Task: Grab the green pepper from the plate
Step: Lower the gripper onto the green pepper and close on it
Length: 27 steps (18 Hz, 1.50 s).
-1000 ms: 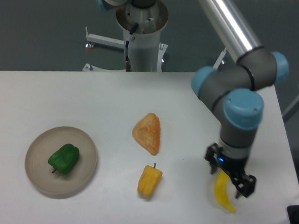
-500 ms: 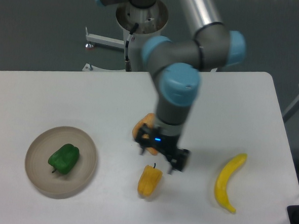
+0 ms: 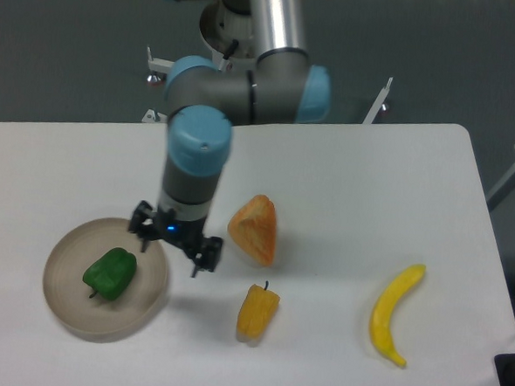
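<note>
nearest the front edge of the white table (image 3: 345,190), three items lie in a rough row. at the left sits the plate (image 3: 66,298), round and tan with a raised rim. the green pepper (image 3: 110,272) rests inside it, slightly left of centre, touching the dish floor and clear of the rim. at the middle lies a yellow-orange pepper (image 3: 256,311) with a short dark stem pointing away from the front edge. at the right lies a banana (image 3: 392,314), curved, with its ends pointing to the right.

further back, the gripper (image 3: 175,245) hangs over the right rim of the plate, just beside the green pepper and to its upper right. its two fingers are spread apart, one over the plate interior and one over the bare table outside the rim. nothing sits between them, and they do not touch the green pepper.

just right of the gripper lies an orange wedge-shaped item (image 3: 255,229), near the yellow-orange pepper but apart from it.

behind these, the arm (image 3: 238,85) rises from the wrist to a grey and blue elbow joint, then up out of the top of the view. the arm base stands at the far table edge.
</note>
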Available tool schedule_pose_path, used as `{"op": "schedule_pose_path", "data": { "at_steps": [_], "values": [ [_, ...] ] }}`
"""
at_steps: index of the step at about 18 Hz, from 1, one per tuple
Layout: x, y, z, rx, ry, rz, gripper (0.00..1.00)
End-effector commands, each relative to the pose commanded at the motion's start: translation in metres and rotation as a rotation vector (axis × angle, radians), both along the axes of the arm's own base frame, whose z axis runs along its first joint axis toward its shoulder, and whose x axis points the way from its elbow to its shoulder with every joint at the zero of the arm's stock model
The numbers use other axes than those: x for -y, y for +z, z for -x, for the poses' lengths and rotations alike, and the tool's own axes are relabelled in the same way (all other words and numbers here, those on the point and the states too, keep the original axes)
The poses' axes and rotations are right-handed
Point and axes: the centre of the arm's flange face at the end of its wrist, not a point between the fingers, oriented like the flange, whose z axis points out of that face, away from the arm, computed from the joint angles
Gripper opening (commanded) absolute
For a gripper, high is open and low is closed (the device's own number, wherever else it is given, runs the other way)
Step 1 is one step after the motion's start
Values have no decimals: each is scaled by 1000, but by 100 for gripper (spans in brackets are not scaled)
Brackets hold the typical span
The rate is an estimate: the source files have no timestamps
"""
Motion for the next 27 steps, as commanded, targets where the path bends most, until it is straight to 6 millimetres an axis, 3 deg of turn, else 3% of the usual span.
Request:
{"op": "schedule_pose_path", "data": {
  "at_steps": [3,6,10,16,23,25,27],
  "values": [
    [1,-23,-16,0,-24,11,100],
    [4,-33,-20,3,-33,24,100],
    [-1,-49,-41,-4,-67,23,100],
    [0,-57,-53,-4,-82,25,100],
    [-2,-63,-53,-3,-82,28,99],
    [-2,-63,-54,-3,-85,27,74],
    [-2,-63,-53,-3,-88,26,57]
  ]
}}
